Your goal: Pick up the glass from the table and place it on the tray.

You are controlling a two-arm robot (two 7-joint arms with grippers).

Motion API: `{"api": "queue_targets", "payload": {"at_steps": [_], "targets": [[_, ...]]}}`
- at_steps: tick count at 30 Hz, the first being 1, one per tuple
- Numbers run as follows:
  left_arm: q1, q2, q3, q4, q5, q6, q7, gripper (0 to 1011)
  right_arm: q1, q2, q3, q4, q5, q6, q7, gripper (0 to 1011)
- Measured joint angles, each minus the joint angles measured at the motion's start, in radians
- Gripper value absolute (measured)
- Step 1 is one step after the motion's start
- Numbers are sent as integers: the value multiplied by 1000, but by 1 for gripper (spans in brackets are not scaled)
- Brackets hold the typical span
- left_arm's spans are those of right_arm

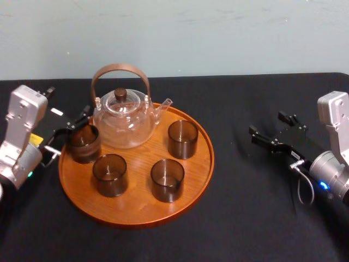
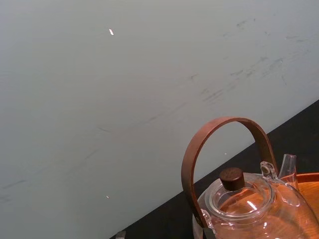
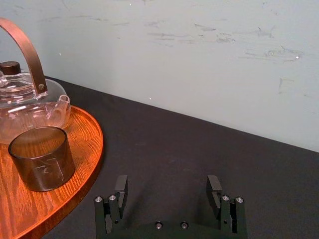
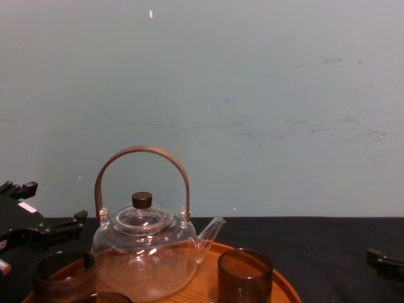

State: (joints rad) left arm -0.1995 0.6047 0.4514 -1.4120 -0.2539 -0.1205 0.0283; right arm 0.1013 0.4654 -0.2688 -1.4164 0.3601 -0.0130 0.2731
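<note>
Left hand (image 1: pixel 68 136) is held at the smoky, straight-sided glass (image 1: pixel 83 143) – grip open – right hand (image 3: pixel 167 185) is parked, spread.

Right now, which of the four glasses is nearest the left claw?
The glass at the tray's left edge, beside the teapot; the other three stand farther from the left claw.

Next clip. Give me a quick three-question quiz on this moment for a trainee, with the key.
1. True or false: the teapot stands on the tray.
2. Which gripper is at the glass by the tray's left rim?
3. The right gripper is: A) open, over the table beside the tray; B) shut on a glass; C) over the tray.
Key: 1 true; 2 the left gripper; 3 A.
</note>
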Motion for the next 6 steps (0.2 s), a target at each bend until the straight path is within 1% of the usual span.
{"api": "queue_targets", "payload": {"at_steps": [6], "targets": [[0,0,0,0,0,0,0,1001,0,0,0,0,0,0,0,1002]]}}
